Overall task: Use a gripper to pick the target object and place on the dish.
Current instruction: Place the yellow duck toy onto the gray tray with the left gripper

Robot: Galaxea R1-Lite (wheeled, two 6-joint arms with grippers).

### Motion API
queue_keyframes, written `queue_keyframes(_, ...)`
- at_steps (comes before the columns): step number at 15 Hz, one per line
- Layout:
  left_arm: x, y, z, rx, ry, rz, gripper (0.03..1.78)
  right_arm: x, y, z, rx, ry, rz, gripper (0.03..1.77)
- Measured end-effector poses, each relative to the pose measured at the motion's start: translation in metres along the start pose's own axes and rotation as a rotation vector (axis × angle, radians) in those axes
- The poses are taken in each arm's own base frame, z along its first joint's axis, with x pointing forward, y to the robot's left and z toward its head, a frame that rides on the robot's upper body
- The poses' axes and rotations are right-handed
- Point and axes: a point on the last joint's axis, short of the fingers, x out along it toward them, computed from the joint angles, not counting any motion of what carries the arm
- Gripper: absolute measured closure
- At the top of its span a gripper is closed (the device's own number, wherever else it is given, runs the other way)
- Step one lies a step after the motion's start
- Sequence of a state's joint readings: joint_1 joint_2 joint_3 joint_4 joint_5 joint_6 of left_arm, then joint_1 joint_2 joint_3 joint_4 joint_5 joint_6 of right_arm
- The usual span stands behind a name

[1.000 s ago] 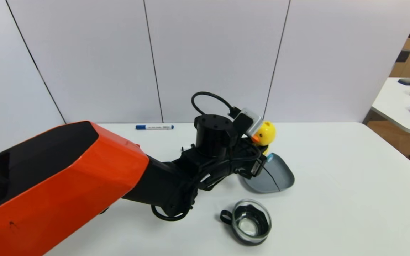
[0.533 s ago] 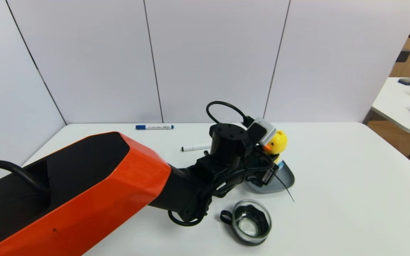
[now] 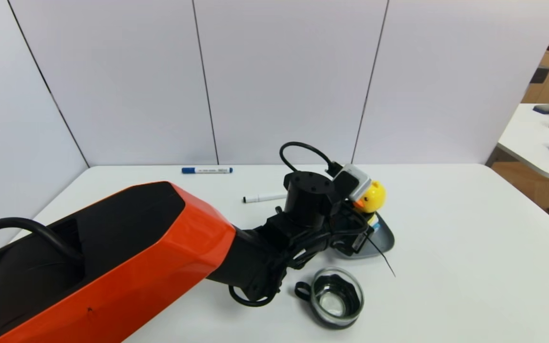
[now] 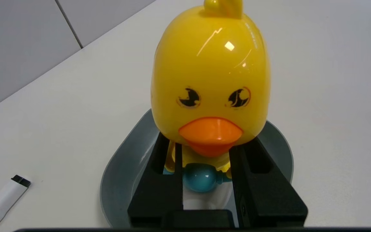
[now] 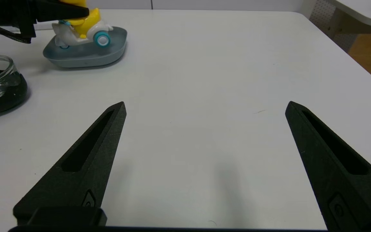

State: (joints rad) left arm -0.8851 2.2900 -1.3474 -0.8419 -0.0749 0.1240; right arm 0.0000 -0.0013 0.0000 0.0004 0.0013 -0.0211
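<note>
Left end effector (image 4: 204, 190), at frame centre, closed on the duck toy (image 4: 209, 87), whose scooter wheels rest in the grey dish (image 4: 121, 180). Right end effector (image 5: 204, 109) wide open, empty.

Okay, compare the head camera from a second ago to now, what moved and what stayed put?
The left gripper, shut on the yellow duck toy, carried it to the robot's right and lowered it over the grey dish; the right wrist view shows its wheels on the dish. A white marker the arm had hidden now shows. Dish, glass cup and blue-capped marker stayed put.
</note>
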Motion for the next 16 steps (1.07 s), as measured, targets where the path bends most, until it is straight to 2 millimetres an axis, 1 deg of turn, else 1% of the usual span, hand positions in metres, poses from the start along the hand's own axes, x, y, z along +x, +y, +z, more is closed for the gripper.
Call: queue_keyframes(16, 0.0021, -0.0045, -0.0049, -0.017, 0.007, -0.008, 1.37, 0.0000, 0.0000, 0.0000, -0.001, 0.000, 0.000, 0.09)
